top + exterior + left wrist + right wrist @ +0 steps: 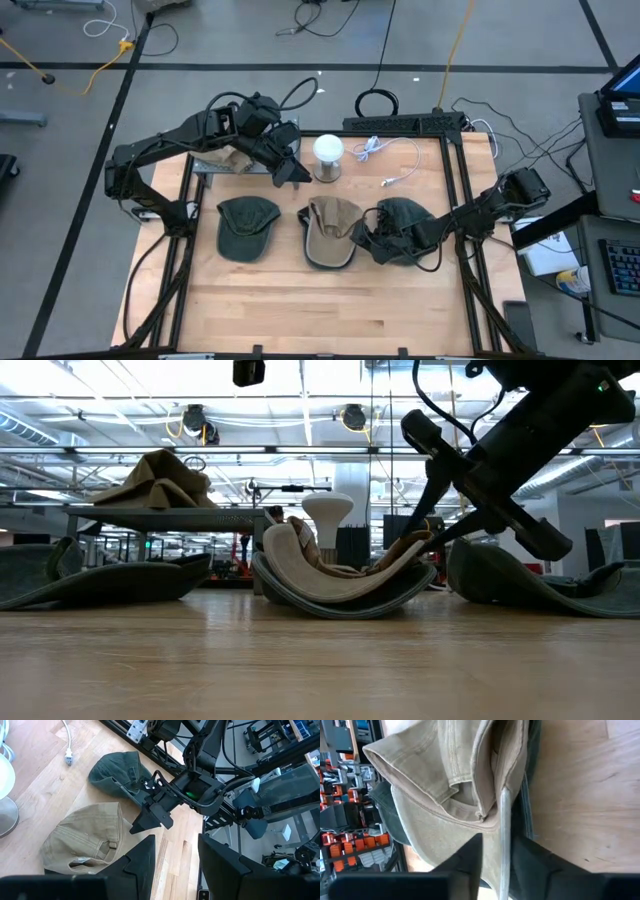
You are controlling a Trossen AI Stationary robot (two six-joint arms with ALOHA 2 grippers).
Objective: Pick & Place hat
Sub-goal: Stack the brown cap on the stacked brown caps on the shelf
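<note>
Caps are laid in a row across the wooden surface [300, 300]: a dark green cap [246, 227] on the left, a tan cap [330, 232] over a dark one in the middle and another dark green cap [405, 222] on the right. The right gripper [366, 232] is lowered between the tan cap and the right-hand green cap, at the tan cap's edge. In the right wrist view, the tan cap's rim [504, 845] is seen standing between the two dark fingers, with the jaws narrowed around it; whether the rim is firmly pinched cannot be told. In the low view, the tan cap [345, 575] is seen resting upturned on another dark cap.

The left gripper [293, 165] is held above the back of the surface, near a white mushroom-shaped lamp [328, 155], with its jaws apart and nothing between them. A further tan cap [155, 482] is seen lying on a raised grey stand [150, 515] at the back left. A white cable [395, 160] is laid near the lamp.
</note>
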